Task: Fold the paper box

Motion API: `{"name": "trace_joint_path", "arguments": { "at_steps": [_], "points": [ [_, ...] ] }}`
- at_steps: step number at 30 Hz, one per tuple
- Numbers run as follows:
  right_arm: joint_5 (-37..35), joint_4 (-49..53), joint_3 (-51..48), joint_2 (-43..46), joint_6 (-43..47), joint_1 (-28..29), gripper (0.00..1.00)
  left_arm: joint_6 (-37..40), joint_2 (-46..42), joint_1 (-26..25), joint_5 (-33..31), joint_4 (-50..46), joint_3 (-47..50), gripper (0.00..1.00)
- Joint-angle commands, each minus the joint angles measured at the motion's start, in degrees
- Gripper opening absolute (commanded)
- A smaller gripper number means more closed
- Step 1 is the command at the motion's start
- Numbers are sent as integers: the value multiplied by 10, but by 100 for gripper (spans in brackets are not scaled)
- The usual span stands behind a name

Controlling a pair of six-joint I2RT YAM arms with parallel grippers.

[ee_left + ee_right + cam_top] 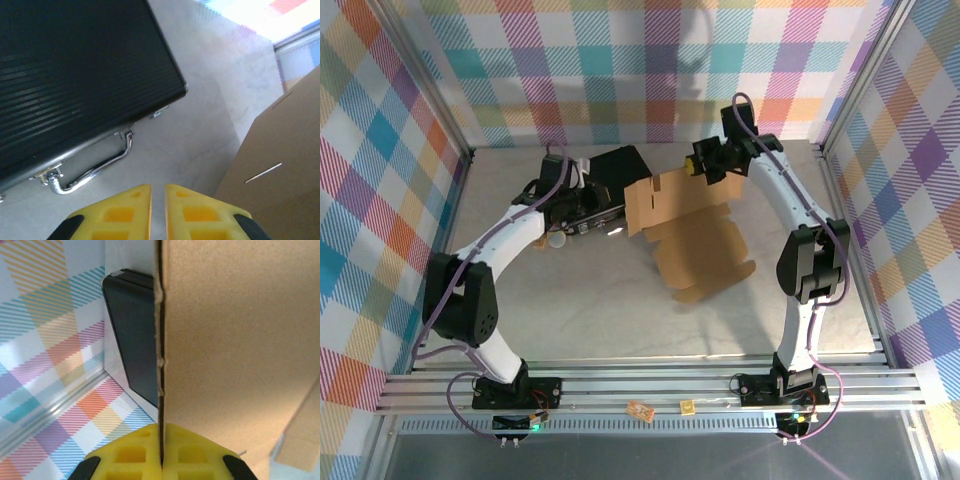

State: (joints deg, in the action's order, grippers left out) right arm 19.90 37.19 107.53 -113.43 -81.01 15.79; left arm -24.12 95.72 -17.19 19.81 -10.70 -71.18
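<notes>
The paper box [695,235] is a brown cardboard sheet lying partly unfolded in the middle of the table, one panel raised at its far side. My right gripper [697,165] is shut on the edge of that raised panel; in the right wrist view the cardboard [235,340] stands edge-on between the yellow fingers [161,440]. My left gripper [605,218] hovers between the black case [615,170] and the box's left flap. Its yellow jaws [158,189] are almost together, with a thin slit and nothing between them. The cardboard [285,165] lies to their right.
The black case [75,75] has a chrome handle [95,172] facing my left gripper. It also stands behind the cardboard [132,340]. Checked walls and metal frame rails [850,220] enclose the table. Two small bits [640,410] lie on the front rail.
</notes>
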Motion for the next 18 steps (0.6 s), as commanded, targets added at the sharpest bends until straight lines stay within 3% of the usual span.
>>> {"name": "trace_joint_path", "arguments": {
  "at_steps": [1,6,9,14,18],
  "points": [
    [41,-105,-70,49,65,6,0,9,-19,-8,17,35,31,17],
    [53,-237,-183,87,49,22,0,4,-51,-11,-14,22,71,19],
    [55,-254,-195,89,47,30,0,-12,-61,-11,-18,-11,59,39],
    [45,-243,-202,96,62,33,0,-27,-90,-33,-42,-88,2,56],
    [71,-378,-254,99,47,34,0,-56,-69,-41,-64,-172,-77,58]
  ]
}}
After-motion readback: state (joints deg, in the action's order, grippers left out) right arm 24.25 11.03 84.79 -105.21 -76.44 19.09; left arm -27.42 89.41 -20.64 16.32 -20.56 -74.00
